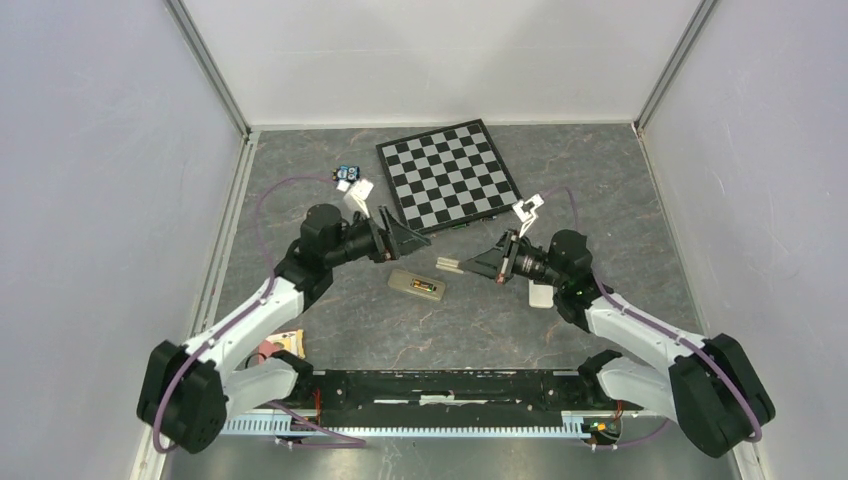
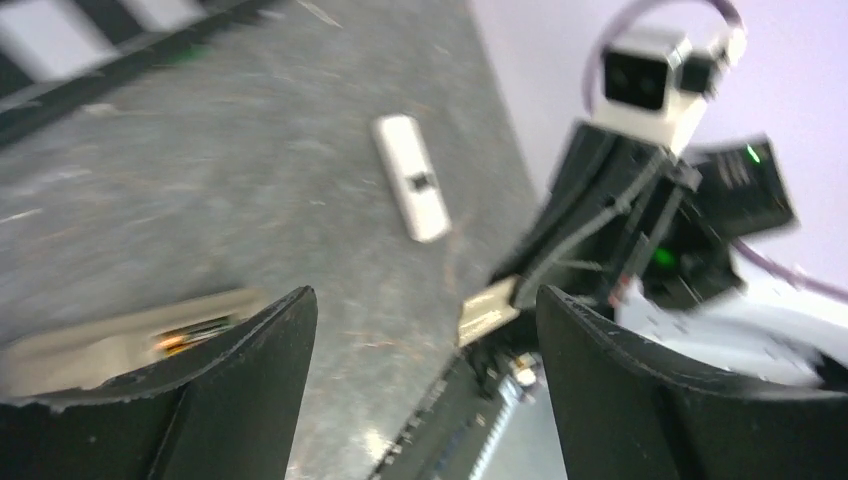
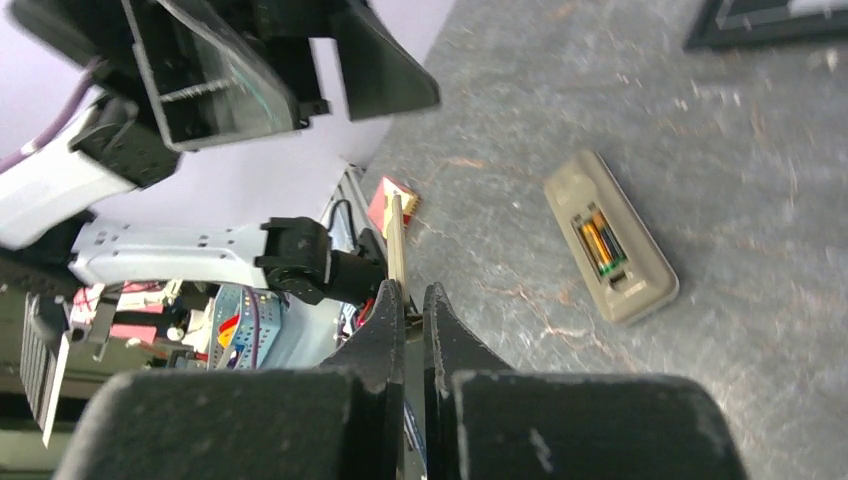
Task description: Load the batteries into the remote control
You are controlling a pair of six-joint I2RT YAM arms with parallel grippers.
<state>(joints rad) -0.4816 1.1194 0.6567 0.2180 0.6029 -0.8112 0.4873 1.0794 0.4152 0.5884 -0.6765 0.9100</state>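
From above, the small white remote control (image 1: 418, 285) lies tan back up at the middle of the grey stone-patterned worktop (image 1: 600, 190), with the dark, gold-ended batteries (image 1: 427, 288) in its recess. The left gripper (image 1: 405, 235) hangs spread wide just behind it. The right gripper (image 1: 470, 267), to its right, is clamped on a thin tan flat plate (image 1: 450, 264). A black-and-white chessboard (image 1: 448, 175) lies towards the far edge, and a plain white slab (image 1: 540, 295) is half hidden under the right arm.

The left wrist view is blurred. The remote control lies beside the left finger, and the slab lies further off.

In the right wrist view the closed fingers pinch the plate on edge. A red and yellow packet (image 3: 392, 200) lies beyond it, at the near edge.
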